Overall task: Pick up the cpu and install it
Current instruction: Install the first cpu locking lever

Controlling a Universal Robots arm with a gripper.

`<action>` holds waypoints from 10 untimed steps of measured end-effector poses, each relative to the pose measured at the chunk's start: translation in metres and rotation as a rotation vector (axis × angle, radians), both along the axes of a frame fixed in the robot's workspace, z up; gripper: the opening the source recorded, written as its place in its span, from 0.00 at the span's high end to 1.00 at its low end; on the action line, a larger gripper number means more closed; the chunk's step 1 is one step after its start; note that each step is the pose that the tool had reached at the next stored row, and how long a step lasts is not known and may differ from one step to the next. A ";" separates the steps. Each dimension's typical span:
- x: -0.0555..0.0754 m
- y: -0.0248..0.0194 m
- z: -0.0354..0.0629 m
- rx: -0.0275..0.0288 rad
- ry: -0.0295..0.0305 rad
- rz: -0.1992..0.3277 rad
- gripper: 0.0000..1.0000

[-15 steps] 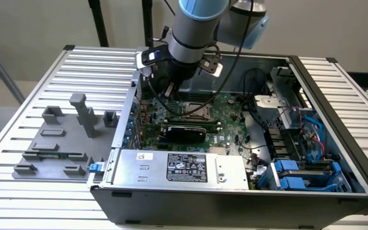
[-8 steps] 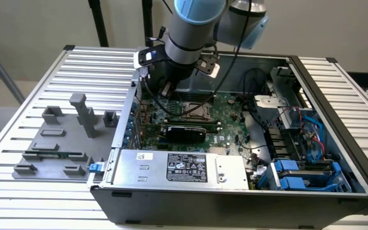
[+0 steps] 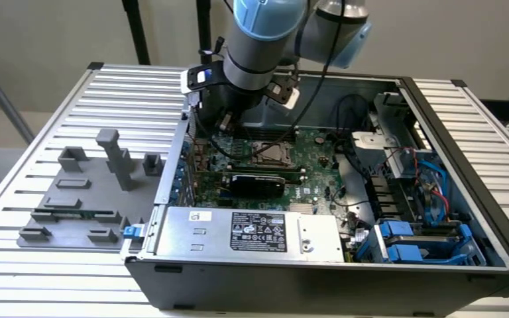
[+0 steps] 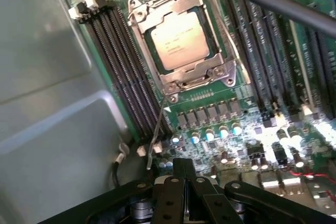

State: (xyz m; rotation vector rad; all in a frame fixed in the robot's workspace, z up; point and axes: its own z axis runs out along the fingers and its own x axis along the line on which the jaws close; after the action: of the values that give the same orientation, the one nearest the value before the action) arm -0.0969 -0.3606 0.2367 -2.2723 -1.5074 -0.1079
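While the pincer (image 4: 184, 169) is clenched on nothing, the cpu (image 4: 178, 40) lies flat in the socket frame (image 4: 210, 72), out ahead of the tips and apart from them, no contact. Chip looks square in the frame, silver top up. Can't tell if it's fully down on the pins.

Thin lever wire (image 4: 158, 121) runs from the frame's near corner back toward the pincer and looks unlatched to me.

Risks as I read them:
- Closed tips are near the capacitor row (image 4: 210, 132), with the memory slots (image 4: 118, 66) and case wall (image 4: 47, 108) off to one side. Any drop or sideways drift could clip a part, or catch that loose wire and drag the frame.
- Black cable (image 4: 273, 1) crosses beyond the socket. A swing that way could snag it.
- If the chip sits slightly off its keys, pressing or latching would bend pins.
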 end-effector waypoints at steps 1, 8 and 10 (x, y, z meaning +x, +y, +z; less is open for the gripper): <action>0.000 0.0000 0.0000 0.0098 0.0001 -0.007 0.89; 0.000 0.0005 -0.0001 0.0252 -0.0005 -0.065 0.89; 0.000 0.0014 -0.0001 0.0263 -0.0005 -0.071 0.89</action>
State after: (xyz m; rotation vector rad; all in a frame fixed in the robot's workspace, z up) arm -0.0972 -0.3592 0.2366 -2.3052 -1.4179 -0.1476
